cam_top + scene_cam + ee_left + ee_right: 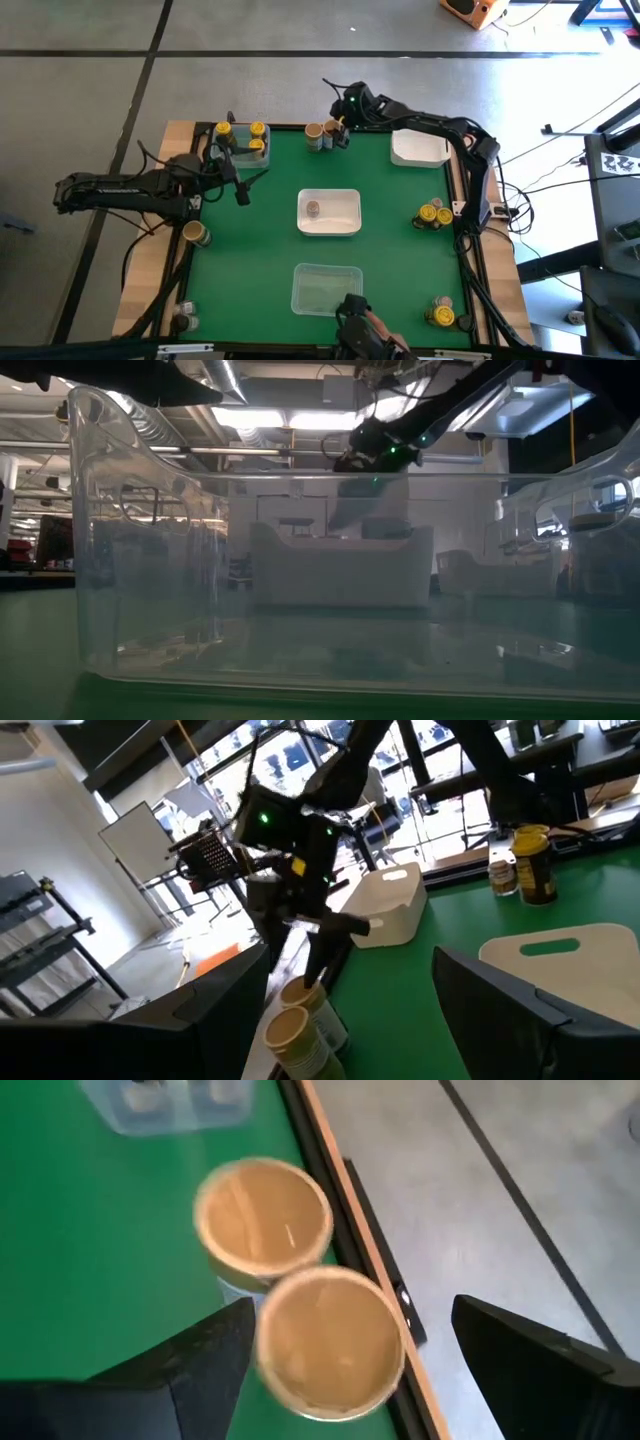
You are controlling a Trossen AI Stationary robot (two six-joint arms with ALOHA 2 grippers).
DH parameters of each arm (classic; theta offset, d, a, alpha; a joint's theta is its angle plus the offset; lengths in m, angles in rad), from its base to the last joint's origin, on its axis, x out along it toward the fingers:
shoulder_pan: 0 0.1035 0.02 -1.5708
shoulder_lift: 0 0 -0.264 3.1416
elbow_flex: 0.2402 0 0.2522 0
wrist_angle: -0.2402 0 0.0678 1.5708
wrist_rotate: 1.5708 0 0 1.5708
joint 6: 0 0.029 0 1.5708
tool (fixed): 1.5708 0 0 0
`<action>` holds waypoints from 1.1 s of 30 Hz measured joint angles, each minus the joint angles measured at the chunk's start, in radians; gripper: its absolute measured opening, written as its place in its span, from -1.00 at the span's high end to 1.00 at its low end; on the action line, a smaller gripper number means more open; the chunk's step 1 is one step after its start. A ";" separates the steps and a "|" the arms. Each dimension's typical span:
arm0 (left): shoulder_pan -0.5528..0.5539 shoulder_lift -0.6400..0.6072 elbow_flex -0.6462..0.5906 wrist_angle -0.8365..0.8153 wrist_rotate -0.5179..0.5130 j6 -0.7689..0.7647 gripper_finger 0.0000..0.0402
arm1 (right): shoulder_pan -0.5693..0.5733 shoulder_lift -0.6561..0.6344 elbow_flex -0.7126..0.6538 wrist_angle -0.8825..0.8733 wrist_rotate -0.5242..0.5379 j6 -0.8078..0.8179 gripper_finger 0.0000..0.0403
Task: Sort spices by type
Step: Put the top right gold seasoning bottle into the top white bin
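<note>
Green felt covers the table (250,250), edged in pale wood. Nearest, a clear bin (326,288) sits at the front edge; beside the right edge stand yellow-lidded jars (434,215), with one more (441,316) at the front right corner. A white tray (329,213) at centre holds one jar (313,208). Open felt lies around it. The left tool (243,183), fingers apart and holding nothing, hovers near a small bin (240,141) of yellow-lidded jars. At the far edge the right tool (340,1380), fingers spread wide, hangs over two tan-lidded jars (295,1280) standing together by the rim, floor beyond.
</note>
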 joint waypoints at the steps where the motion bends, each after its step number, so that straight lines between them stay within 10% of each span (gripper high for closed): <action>1: 0.000 0.000 0.000 0.000 0.000 -0.002 -0.39 | 0.000 0.010 0.000 0.001 0.002 0.005 -0.67; 33: 0.000 0.000 0.000 -0.009 0.000 -0.006 -0.39 | 0.035 0.055 0.135 -0.248 0.050 0.056 -0.67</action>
